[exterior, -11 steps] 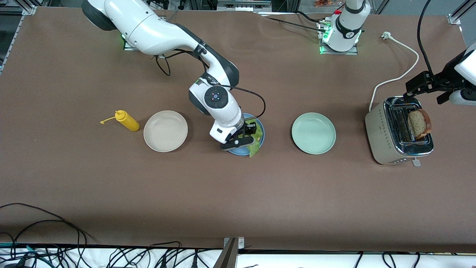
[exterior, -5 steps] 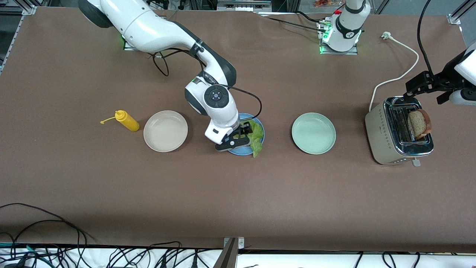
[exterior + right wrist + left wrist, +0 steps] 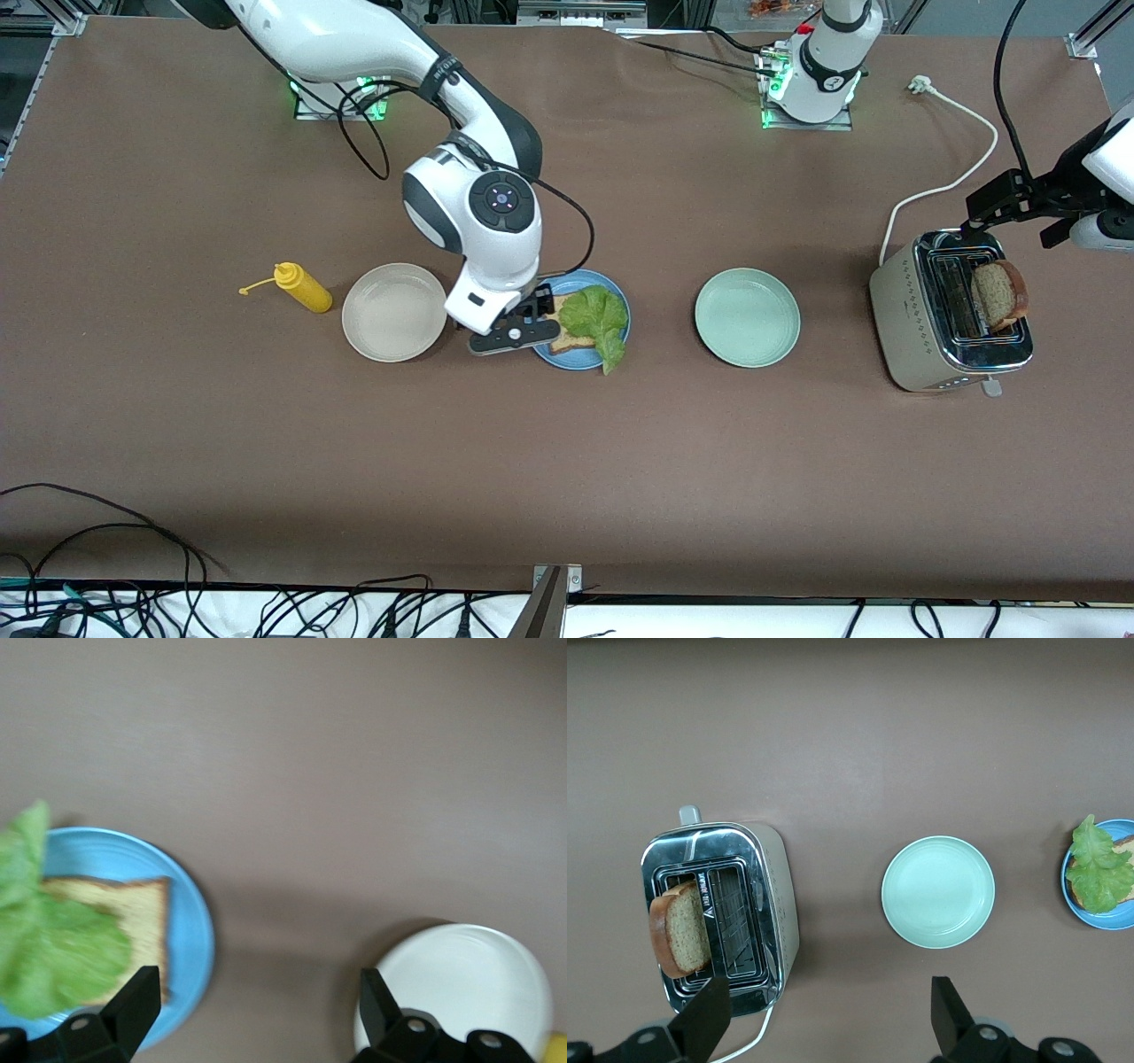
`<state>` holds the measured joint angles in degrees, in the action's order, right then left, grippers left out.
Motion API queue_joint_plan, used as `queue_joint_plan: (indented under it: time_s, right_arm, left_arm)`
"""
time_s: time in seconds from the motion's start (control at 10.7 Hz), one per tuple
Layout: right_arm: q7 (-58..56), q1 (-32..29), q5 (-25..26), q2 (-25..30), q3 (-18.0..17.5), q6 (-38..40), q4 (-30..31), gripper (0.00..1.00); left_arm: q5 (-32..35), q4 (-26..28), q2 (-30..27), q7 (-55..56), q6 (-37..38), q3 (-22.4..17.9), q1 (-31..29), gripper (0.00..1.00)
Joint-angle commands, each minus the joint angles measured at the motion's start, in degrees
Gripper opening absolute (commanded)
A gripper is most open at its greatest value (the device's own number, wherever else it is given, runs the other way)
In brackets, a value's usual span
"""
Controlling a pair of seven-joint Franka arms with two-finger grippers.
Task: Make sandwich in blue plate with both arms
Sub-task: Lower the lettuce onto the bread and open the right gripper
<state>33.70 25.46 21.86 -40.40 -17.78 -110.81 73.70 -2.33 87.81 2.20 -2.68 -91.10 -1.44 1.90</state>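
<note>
Right hand (image 3: pixel 523 321) has withdrawn, fingers wide, uncovering ruffled green lettuce leaf (image 3: pixel 598 323) on tan bread slice (image 3: pixel 562 332) in round blue plate (image 3: pixel 576 358); left hand (image 3: pixel 824 1023) wide over steel toaster (image 3: pixel 930 328).

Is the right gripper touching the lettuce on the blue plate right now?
Apart. In the right wrist view the open right gripper frames bare table, clear of the lettuce lying on the bread slice.

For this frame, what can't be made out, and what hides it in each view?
- Bread on the blue plate: mostly under the lettuce in all views.
- Blue plate: cut by the frame edge in both wrist views; the right gripper hides its rim in the front view.
- Slice in the toaster: lower part hidden in the slot.
- Left gripper: only open fingertips show in its wrist view.
- Cream plate: cut off, blurred.
</note>
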Motion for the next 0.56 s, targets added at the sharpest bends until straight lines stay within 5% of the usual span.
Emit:
queue_joint_plan:
  time_s: [0.0,0.28,0.47]
  right_arm:
    - [-9.8,-2.0,-0.1,4.8,1.4,5.9,1.1,1.00]
    - [-23.6,-5.3,-4.5,9.4,2.7,13.1,2.6,1.00]
    - [-34.9,-6.0,-10.3,14.9,8.8,13.3,7.7,1.00]
  left_arm:
    - [1.0,-1.1,0.1,-1.2,1.1,-0.1,-0.1,1.00]
    - [1.0,1.3,-1.2,-1.2,1.0,-0.1,-0.5,1.00]
    - [4.2,3.3,-1.3,-1.3,0.6,0.0,-1.5,0.99]
